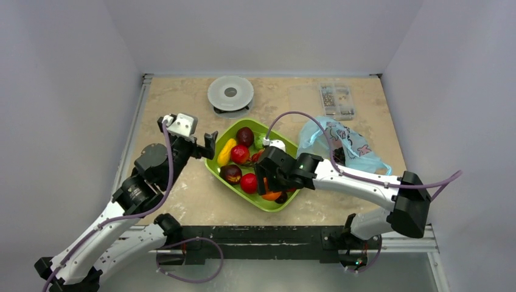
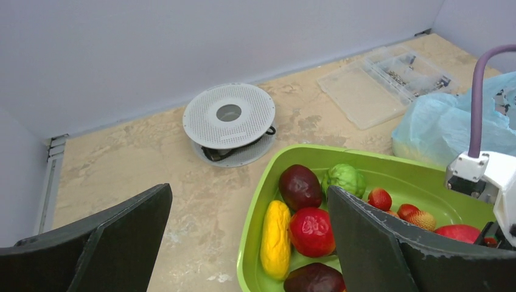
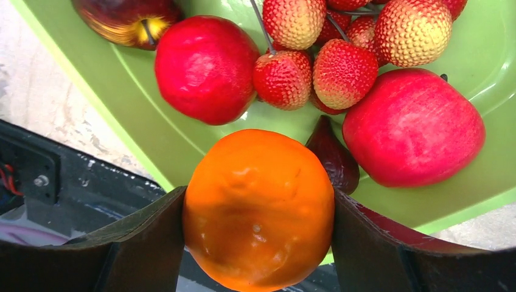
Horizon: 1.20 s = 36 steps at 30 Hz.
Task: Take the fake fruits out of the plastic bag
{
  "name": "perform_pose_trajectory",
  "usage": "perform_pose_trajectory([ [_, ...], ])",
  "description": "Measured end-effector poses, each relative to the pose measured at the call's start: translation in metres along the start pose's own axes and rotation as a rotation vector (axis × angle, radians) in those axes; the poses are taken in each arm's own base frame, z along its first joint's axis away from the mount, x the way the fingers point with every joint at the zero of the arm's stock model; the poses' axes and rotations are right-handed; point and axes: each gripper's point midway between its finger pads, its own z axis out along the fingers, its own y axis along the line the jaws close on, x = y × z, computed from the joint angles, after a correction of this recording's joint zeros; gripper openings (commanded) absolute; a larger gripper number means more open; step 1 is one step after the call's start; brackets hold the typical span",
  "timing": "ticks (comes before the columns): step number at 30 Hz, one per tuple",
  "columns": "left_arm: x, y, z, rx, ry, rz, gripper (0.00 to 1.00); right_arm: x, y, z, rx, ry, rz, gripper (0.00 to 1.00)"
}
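Observation:
My right gripper (image 1: 271, 184) (image 3: 258, 194) is shut on an orange (image 1: 271, 195) (image 3: 255, 237), held over the near rim of the green tray (image 1: 214, 165) (image 3: 152, 146). In the tray lie three red balls (image 1: 240, 154) (image 1: 248, 182), three dark purple-brown fruits (image 1: 245, 135) (image 1: 230, 174) and a yellow banana (image 1: 226, 152) (image 2: 275, 238). The light-blue plastic bag (image 1: 353, 146) (image 2: 438, 121) lies to the right of the tray, with a dark shape (image 1: 338, 157) showing in it. My left gripper (image 1: 190, 132) (image 2: 247, 201) is open and empty at the tray's left rim.
A cluster of small red berries (image 3: 328, 61) and a lumpy green ball (image 2: 344, 179) also lie in the tray. A white round disc (image 1: 230, 94) (image 2: 229, 115) and a clear compartment box (image 1: 336, 98) (image 2: 389, 76) stand at the back. Walls close in on three sides.

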Motion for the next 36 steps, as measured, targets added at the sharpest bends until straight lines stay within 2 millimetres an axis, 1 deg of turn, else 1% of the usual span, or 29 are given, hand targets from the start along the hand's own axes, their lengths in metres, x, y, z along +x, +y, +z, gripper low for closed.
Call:
perform_pose_trajectory([
  [5, -0.007, 0.005, 0.0, -0.022, -0.03, -0.005, 0.99, 0.009, -0.005, 0.016, 0.017, 0.013, -0.005, 0.74],
  [8, -0.008, 0.006, -0.001, -0.028, -0.034, -0.007, 1.0, 0.013, -0.007, 0.024, 0.032, 0.029, -0.011, 0.85],
  [12, -0.009, 0.006, -0.001, -0.028, -0.035, -0.008, 1.0, 0.016, -0.008, 0.029, 0.043, 0.042, -0.028, 0.97],
  [16, -0.007, 0.005, 0.0, -0.027, -0.03, -0.006, 0.99, 0.014, -0.008, 0.026, 0.035, 0.038, -0.044, 0.99],
  [18, -0.006, 0.005, 0.001, -0.027, -0.026, -0.004, 1.0, 0.011, -0.006, 0.018, 0.02, 0.028, -0.051, 0.99],
  [20, -0.006, 0.004, 0.001, -0.026, -0.024, -0.003, 1.0, 0.001, 0.001, 0.003, -0.018, -0.001, -0.051, 0.99],
  [22, -0.005, 0.004, 0.002, -0.027, -0.023, -0.003, 1.0, -0.015, 0.016, -0.022, -0.102, -0.054, -0.042, 0.99],
  [23, -0.005, 0.004, 0.002, -0.027, -0.022, -0.002, 1.0, -0.024, 0.024, -0.036, -0.147, -0.084, -0.038, 0.95],
  [24, -0.005, 0.004, 0.002, -0.026, -0.021, -0.002, 1.0, -0.035, 0.033, -0.054, -0.202, -0.125, -0.033, 0.89],
  [25, -0.005, 0.004, 0.002, -0.026, -0.02, -0.001, 0.99, -0.049, 0.041, -0.075, -0.255, -0.177, -0.025, 0.87],
  [27, -0.004, 0.004, 0.003, -0.026, -0.017, 0.0, 1.0, -0.077, 0.055, -0.119, -0.352, -0.284, -0.008, 0.86],
  [28, -0.004, 0.004, 0.003, -0.026, -0.017, 0.0, 1.0, -0.093, 0.059, -0.142, -0.39, -0.343, 0.01, 0.86],
  [29, -0.004, 0.003, 0.003, -0.025, -0.016, 0.001, 1.0, -0.109, 0.057, -0.163, -0.407, -0.403, 0.035, 0.86],
  [30, -0.004, 0.003, 0.003, -0.025, -0.015, 0.001, 1.0, -0.121, 0.052, -0.177, -0.403, -0.451, 0.064, 0.85],
  [31, -0.003, 0.003, 0.004, -0.025, -0.014, 0.001, 1.0, -0.137, 0.04, -0.192, -0.377, -0.506, 0.11, 0.83],
  [32, -0.003, 0.003, 0.004, -0.022, -0.013, 0.002, 1.0, -0.152, 0.022, -0.203, -0.327, -0.558, 0.169, 0.83],
  [33, -0.002, 0.002, 0.005, -0.019, -0.009, 0.003, 1.0, -0.165, 0.0, -0.21, -0.263, -0.603, 0.235, 0.83],
  [34, -0.001, 0.0, 0.006, -0.013, -0.007, 0.005, 1.0, -0.174, -0.022, -0.213, -0.2, -0.637, 0.288, 0.83],
  [35, 0.0, -0.001, 0.006, -0.007, -0.003, 0.006, 1.0, -0.181, -0.052, -0.215, -0.118, -0.67, 0.351, 0.83],
  [36, 0.001, -0.003, 0.007, 0.0, 0.0, 0.007, 1.0, -0.184, -0.084, -0.214, -0.023, -0.692, 0.412, 0.82],
])
